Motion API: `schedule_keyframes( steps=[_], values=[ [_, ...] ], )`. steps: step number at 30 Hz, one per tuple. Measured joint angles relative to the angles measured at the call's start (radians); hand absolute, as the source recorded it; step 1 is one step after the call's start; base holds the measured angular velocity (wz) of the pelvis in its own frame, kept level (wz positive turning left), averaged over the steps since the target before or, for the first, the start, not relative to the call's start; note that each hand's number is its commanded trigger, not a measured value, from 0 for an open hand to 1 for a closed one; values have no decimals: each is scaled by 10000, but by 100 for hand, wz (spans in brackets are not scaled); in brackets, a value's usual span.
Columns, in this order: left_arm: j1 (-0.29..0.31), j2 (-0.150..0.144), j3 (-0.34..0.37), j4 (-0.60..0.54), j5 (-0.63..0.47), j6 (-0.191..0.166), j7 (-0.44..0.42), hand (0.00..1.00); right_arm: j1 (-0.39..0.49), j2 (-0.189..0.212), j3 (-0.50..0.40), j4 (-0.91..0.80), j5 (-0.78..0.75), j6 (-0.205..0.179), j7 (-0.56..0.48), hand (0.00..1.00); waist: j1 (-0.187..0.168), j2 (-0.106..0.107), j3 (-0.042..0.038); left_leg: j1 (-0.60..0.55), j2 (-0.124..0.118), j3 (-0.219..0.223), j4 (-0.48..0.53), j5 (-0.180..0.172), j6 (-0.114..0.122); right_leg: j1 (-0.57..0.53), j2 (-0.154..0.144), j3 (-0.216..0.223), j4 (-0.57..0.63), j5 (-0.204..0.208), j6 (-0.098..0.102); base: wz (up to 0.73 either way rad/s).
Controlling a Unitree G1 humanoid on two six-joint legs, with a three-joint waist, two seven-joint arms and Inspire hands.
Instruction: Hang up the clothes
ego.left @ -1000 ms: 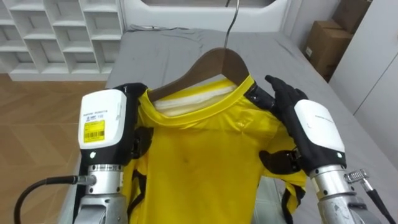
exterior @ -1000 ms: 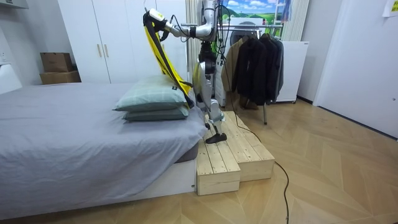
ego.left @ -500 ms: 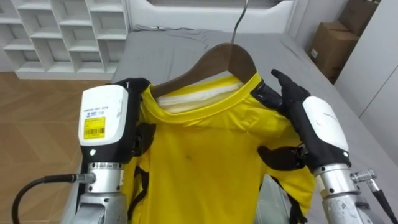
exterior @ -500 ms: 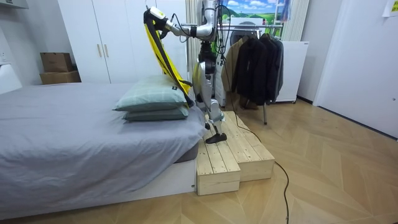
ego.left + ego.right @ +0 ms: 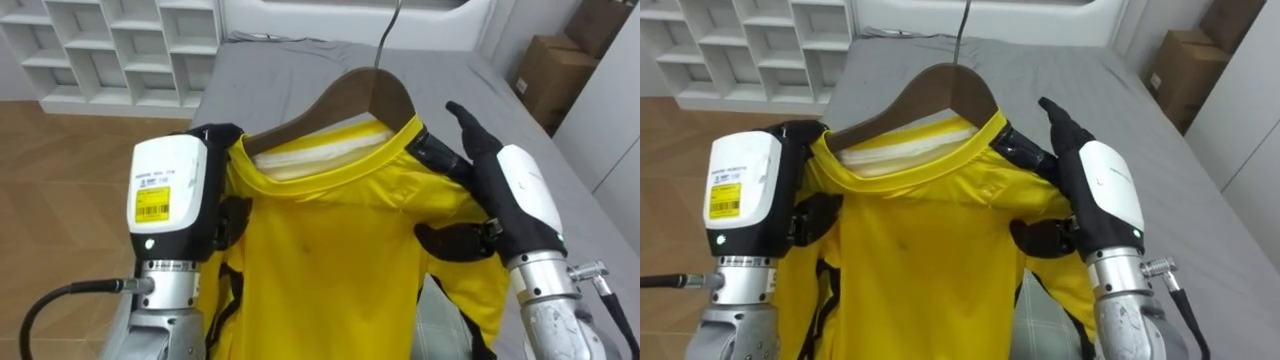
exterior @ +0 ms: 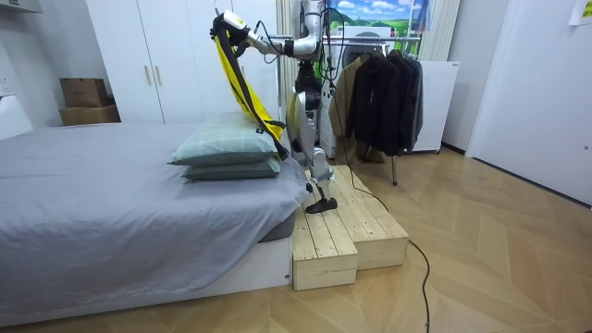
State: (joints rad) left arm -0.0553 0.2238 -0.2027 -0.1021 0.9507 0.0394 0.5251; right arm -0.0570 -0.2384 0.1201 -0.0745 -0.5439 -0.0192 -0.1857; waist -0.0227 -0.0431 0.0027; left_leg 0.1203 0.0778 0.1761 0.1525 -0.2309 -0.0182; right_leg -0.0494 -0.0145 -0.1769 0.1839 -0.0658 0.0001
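Two robot hands are raised with one garment between them. The yellow shirt [image 5: 330, 250] hangs on a wooden hanger [image 5: 345, 95], held up close before the head camera and above the grey bed [image 5: 300, 60].

Shirt: bright yellow, thin smooth knit, round ribbed collar. Black trim runs along the shoulders and down the side seams. A white lining shows inside the back of the neck.

Hanger: dark brown wood with broad curved shoulders. Its thin metal hook [image 5: 385, 35] rises out past the top edge.

Left robot hand [image 5: 185, 165]: at the shirt's left shoulder, its boxy white back cover facing the camera. The cover carries a yellow sticker [image 5: 152, 198] with a barcode and small dark print, too small to read. The fingers are buried behind the cloth and grip it.

Right robot hand [image 5: 505, 195]: at the shirt's right shoulder. Its black fingers [image 5: 468, 120] are straight and pressed together, pointing up along the black trim. The thumb lies across the yellow cloth below.

A white cubby shelf [image 5: 100, 40] stands beyond the left robot hand, and a cardboard box [image 5: 550, 70] beyond the right.

Room view: the robot stands on a pale wooden platform [image 6: 347, 236] at the bed's foot end, beside two stacked grey-green pillows [image 6: 227, 148]. Both arms reach high and the shirt dangles from them. A rack of dark jackets [image 6: 384, 92] stands behind the robot.
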Motion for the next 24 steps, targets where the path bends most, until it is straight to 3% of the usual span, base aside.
schedule_keyframes(
  steps=[8,24],
  values=[
    [0,-62,-107,-32,46,0,-290,100,-19,69,-180,258,12,-30,-90,0,-24,9,5,-69,-12,-139,10,1,2,-2,-23,-83,-21,-7,10,4],
    [0,-57,-411,-346,449,152,-624,100,-45,117,158,1014,-959,-99,-1243,0,5,70,36,-72,-5,-142,19,1,2,-4,0,3,-36,-8,11,0]
  ],
)
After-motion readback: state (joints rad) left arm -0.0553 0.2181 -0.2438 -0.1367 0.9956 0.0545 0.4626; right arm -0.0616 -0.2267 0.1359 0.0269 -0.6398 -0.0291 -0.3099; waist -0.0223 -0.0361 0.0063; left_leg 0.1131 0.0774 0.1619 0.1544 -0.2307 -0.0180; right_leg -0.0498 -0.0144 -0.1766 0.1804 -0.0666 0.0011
